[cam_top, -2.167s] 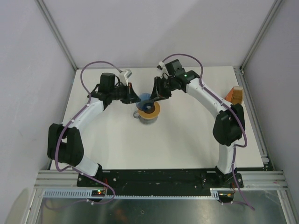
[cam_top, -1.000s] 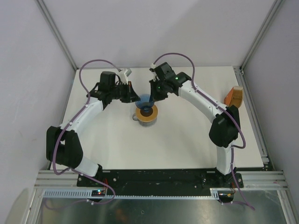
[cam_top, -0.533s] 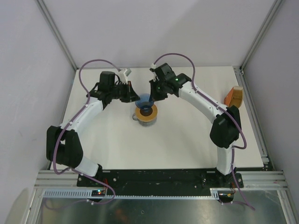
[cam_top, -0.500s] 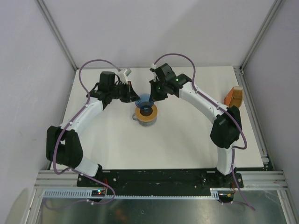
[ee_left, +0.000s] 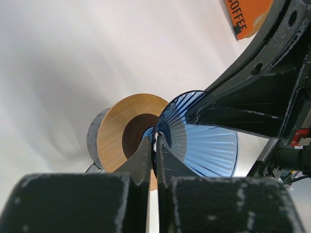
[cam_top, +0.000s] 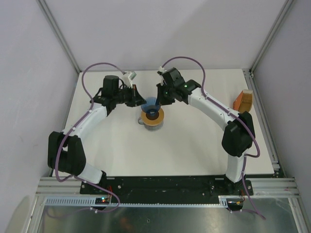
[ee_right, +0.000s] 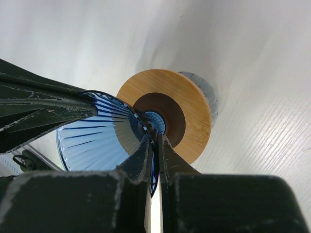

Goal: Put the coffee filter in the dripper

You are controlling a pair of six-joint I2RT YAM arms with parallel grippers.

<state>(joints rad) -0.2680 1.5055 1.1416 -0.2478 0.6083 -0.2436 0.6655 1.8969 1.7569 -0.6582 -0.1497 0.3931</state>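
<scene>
Above the far-middle bench (cam_top: pixel 194 145), our left claw (cam_top: pixel 141 101) and right claw (cam_top: pixel 160 99) each clamp tight on the dripper (cam_top: pixel 151 103), at its rim.

Dripper (ee_left: pixel 206 143): blue, ribbed, translucent cone. It was roughly upright, with the narrow end at the dark centre hole of the amber disc (ee_left: pixel 114 131) and the mouth turned away from it. The left gripper (ee_left: pixel 154 141) and right gripper (ee_right: pixel 154 141) each pinched its wall. Filter (cam_top: pixel 242 99): orange-tan piece, print reading "OFFEE". It lay at the right edge of the table (cam_top: pixel 194 145), well apart from the dripper.
</scene>
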